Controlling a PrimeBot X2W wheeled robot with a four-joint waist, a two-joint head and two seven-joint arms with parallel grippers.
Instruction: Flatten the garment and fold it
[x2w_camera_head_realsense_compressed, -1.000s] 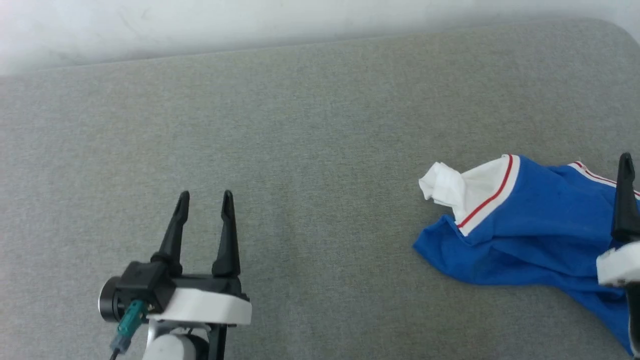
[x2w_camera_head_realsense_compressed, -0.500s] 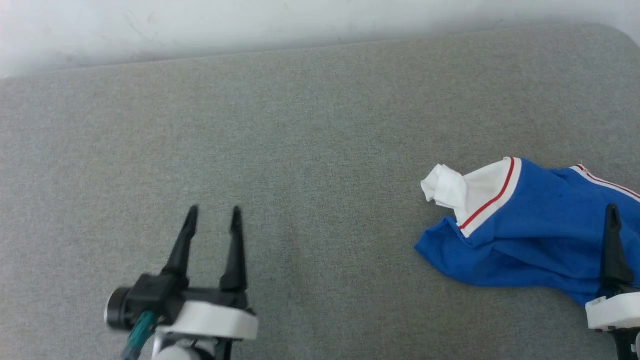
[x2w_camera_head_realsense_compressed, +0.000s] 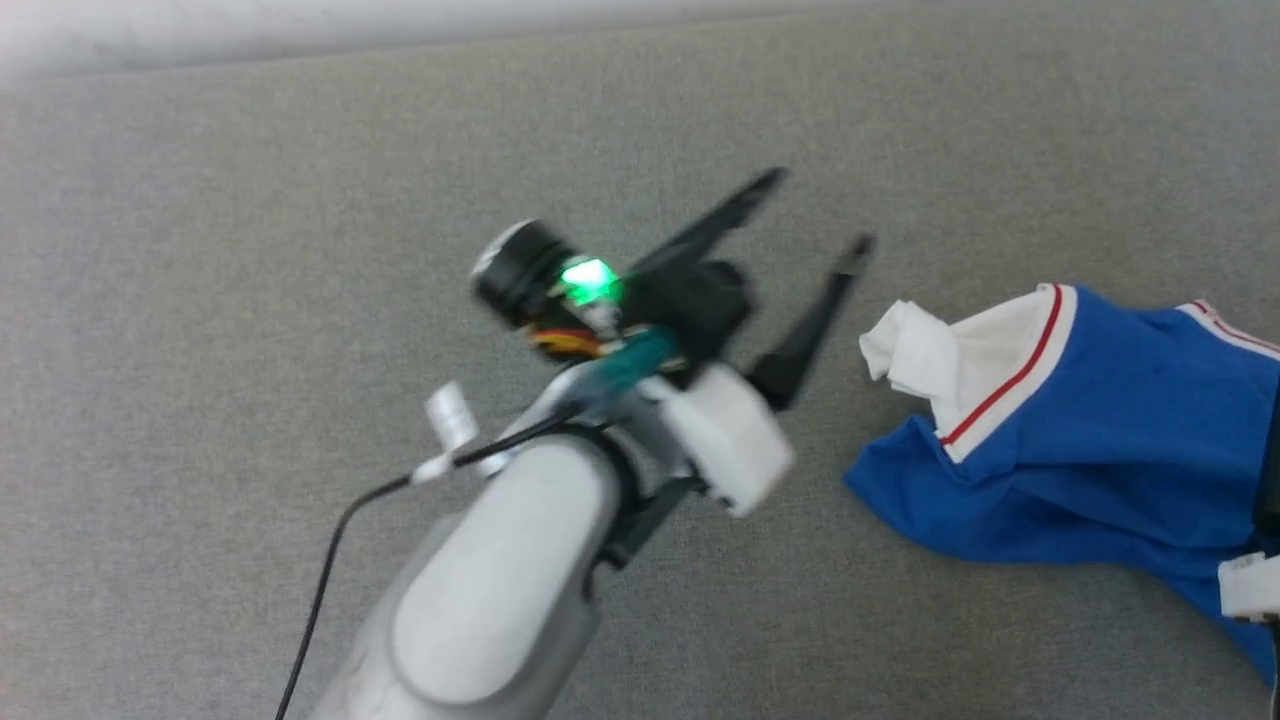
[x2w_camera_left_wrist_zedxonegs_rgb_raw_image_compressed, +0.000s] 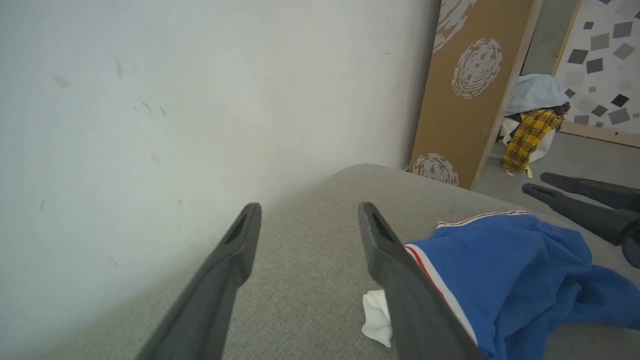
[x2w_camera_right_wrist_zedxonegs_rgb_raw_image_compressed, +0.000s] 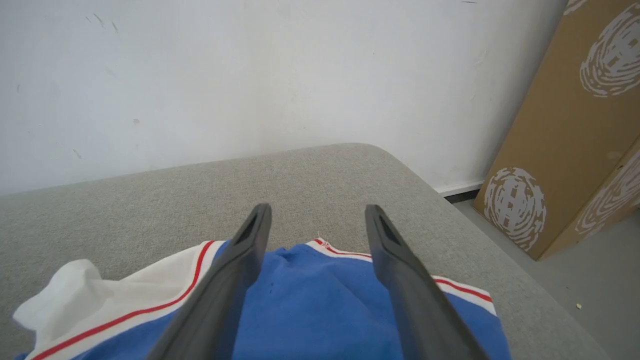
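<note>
Grey cushion (x2w_camera_head_realsense_compressed: 250, 300) carries the shirt (x2w_camera_head_realsense_compressed: 1090, 440), crumpled just right of the left claw (x2w_camera_head_realsense_compressed: 818, 212) and beneath the right claw (x2w_camera_right_wrist_zedxonegs_rgb_raw_image_compressed: 317, 210); both spread, empty. It looks light, limp, likely slippery: better to pinch the striped hem (x2w_camera_head_realsense_compressed: 1008, 385) and lift gently.

The garment (x2w_camera_head_realsense_compressed: 1080, 450) lies on the surface (x2w_camera_head_realsense_compressed: 250, 300) at its 3 o'clock side, with one sleeve (x2w_camera_head_realsense_compressed: 905, 352) pointing toward 9. The wall (x2w_camera_head_realsense_compressed: 300, 25) runs behind the surface at 12. The left gripper (x2w_camera_head_realsense_compressed: 818, 210) hangs over the middle with its fingers toward 2; its nearer tip is well above the sleeve, not touching. The right gripper (x2w_camera_right_wrist_zedxonegs_rgb_raw_image_compressed: 318, 208) stands over the garment at 4, fingers toward 12. Beyond the surface's far right corner, at about 2, a board (x2w_camera_left_wrist_zedxonegs_rgb_raw_image_compressed: 465, 100) stands on the floor (x2w_camera_right_wrist_zedxonegs_rgb_raw_image_compressed: 590, 260), with a clothes pile (x2w_camera_left_wrist_zedxonegs_rgb_raw_image_compressed: 532, 120) behind it.
</note>
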